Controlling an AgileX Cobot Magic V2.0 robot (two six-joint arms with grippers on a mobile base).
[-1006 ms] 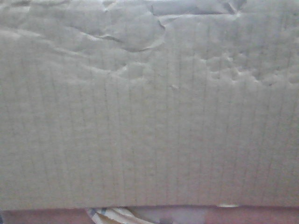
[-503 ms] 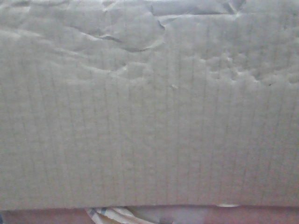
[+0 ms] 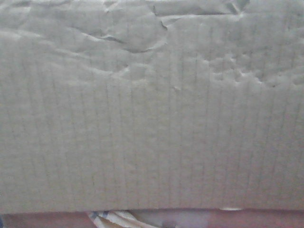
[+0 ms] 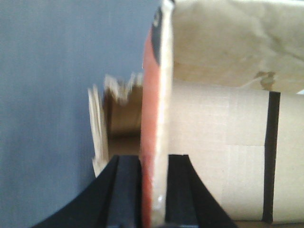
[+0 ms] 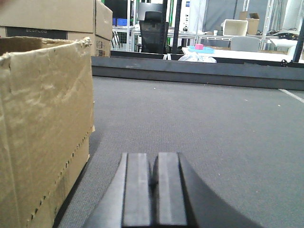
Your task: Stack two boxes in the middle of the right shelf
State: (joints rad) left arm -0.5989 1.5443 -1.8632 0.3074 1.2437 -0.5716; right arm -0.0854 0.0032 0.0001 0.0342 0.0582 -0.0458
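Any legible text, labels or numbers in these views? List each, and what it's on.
No text is legible.
Right wrist view, dark band on the stacked tan cardboard carton: faint lettering, too blurred.
Marks on that carton's side: too small.
Front view, creased tan cardboard box face: no print.
In the left gripper, orange-edged cardboard wall: no print.

The box is matt, corrugated cardboard (creased and dented).
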